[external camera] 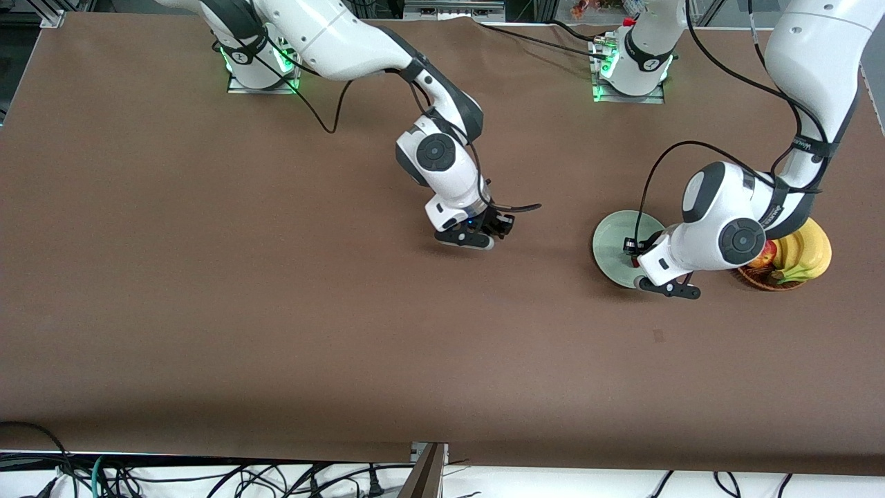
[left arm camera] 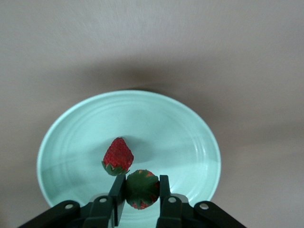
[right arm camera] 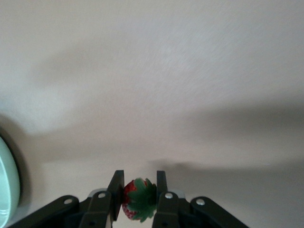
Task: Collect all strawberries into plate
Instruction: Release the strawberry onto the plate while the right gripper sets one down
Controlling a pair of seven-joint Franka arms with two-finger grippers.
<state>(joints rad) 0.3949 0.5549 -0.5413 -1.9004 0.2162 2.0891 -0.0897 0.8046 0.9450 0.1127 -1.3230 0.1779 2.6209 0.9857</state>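
The pale mint-green plate [external camera: 612, 242] lies toward the left arm's end of the table. My left gripper [external camera: 636, 263] hangs low over the plate and is shut on a strawberry [left arm camera: 141, 189], green cap up. A second strawberry [left arm camera: 118, 154] lies on the plate [left arm camera: 166, 123] just beside the held one. My right gripper [external camera: 501, 225] is over bare table near the middle and is shut on a third strawberry [right arm camera: 138, 199]. The plate's rim [right arm camera: 7, 185] shows at the edge of the right wrist view.
A brown wicker basket [external camera: 760, 282] with bananas [external camera: 805, 252] and a red-yellow apple [external camera: 764, 256] stands beside the plate, toward the left arm's end, partly under the left arm. Brown cloth covers the table.
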